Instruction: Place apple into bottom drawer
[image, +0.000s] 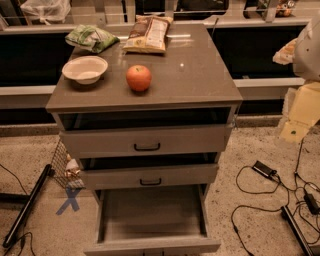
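The red-orange apple (138, 77) sits on the grey cabinet top (200, 75), left of centre near the front edge and just right of a white bowl (85, 69). The bottom drawer (152, 212) is pulled far out below and its flat grey floor is bare. My gripper (299, 54) shows as a pale shape at the right edge of the camera view. It hangs beside the cabinet, well right of the apple and above its height. It holds nothing that I can see.
A green bag (91, 37) and a chip bag (148, 33) lie at the back of the top. The two upper drawers (146, 141) with black handles stand slightly open. Cables and a black box (264, 169) lie on the floor at right. A black bar (27, 205) lies at left.
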